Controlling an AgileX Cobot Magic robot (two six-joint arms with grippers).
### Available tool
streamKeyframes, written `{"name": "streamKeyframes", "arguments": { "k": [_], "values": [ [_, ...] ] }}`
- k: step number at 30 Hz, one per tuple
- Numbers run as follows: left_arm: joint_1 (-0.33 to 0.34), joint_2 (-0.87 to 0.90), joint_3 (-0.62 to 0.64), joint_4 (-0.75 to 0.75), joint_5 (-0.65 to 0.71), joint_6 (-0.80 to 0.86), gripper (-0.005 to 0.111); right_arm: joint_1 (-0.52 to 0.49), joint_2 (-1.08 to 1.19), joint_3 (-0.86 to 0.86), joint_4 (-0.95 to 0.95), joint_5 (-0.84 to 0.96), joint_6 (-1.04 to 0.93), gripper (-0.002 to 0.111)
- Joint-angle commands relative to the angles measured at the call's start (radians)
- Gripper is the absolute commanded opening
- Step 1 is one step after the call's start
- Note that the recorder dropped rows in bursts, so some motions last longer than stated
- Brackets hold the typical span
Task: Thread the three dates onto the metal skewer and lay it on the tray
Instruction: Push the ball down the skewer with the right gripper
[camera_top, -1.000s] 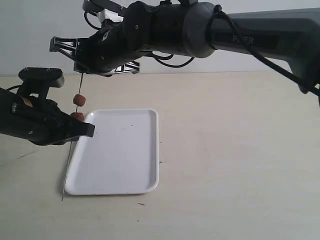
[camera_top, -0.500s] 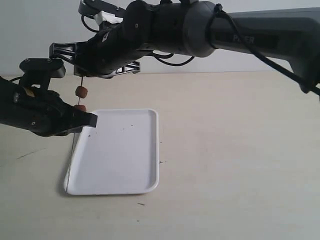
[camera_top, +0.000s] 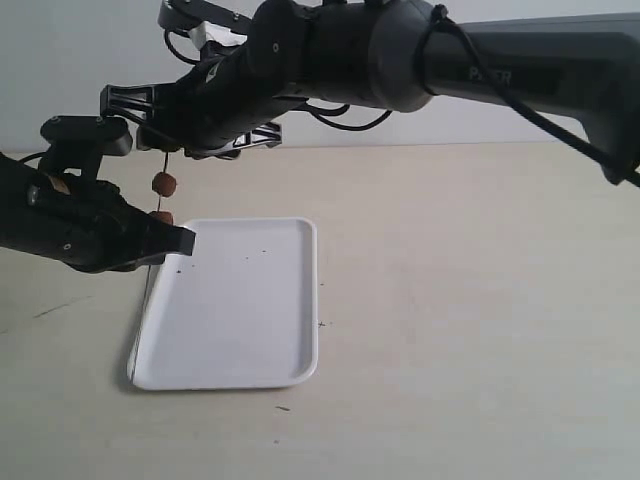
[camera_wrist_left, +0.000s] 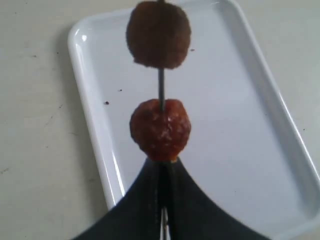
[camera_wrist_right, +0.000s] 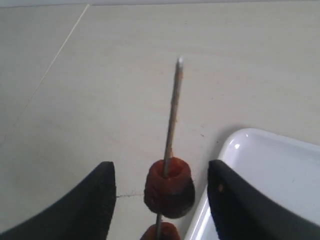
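clearly pinching the metal skewer (camera_wrist_right: 174, 107) nearly upright with the left gripper (camera_wrist_left: 162, 172), pressed together just below the lower threaded date (camera_wrist_left: 160, 129), by the far left corner of the white tray (camera_top: 290, 340). holding the right gripper (camera_wrist_right: 161, 170) spread on either side of the upper threaded date (camera_top: 164, 183), apart from it on both sides.
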Motion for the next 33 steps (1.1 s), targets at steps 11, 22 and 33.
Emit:
{"name": "streamKeyframes", "arguments": {
  "k": [11,22,33],
  "values": [
    [0.002,-0.004,-0.016,-0.003,-0.049,0.007,0.0,0.002,-0.015,0.001,-0.023,0.003,-0.042,0.059],
    [0.002,-0.004,-0.016,0.003,-0.004,0.025,0.0,0.0,-0.025,0.001,-0.098,-0.119,-0.042,0.057],
    [0.002,-0.004,-0.016,0.003,-0.007,0.033,0.0,0.0,-0.027,0.001,-0.114,-0.05,0.012,0.01]
  ]
}}
